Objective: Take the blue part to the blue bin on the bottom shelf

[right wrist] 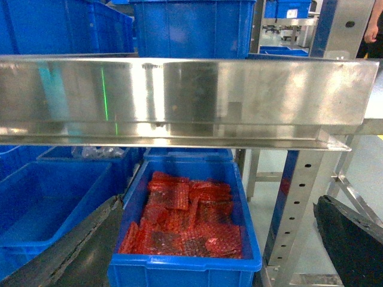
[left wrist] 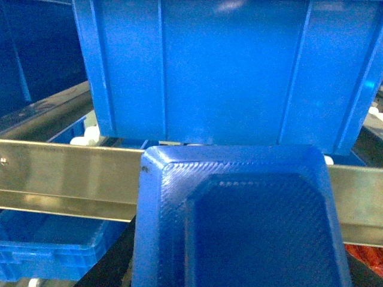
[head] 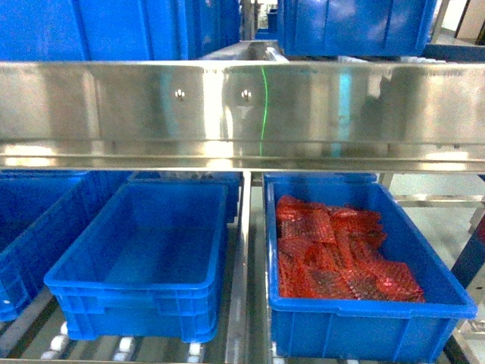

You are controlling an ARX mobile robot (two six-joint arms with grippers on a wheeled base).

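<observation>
I see the blue part (left wrist: pixel 239 221) filling lower centre of left wrist view, apparently held by the left gripper; jaws hidden, can't confirm. Empty blue bin (head: pixel 140 258) sits lower left in head view on the bottom shelf (head: pixel 239 303). Right gripper (right wrist: pixel 203 263) wide apart.

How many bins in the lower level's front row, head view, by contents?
Empty blue bin: 1
Blue bin of red packets: 1
Blue bin cut off at left, contents unclear: 1
Total: 3
</observation>
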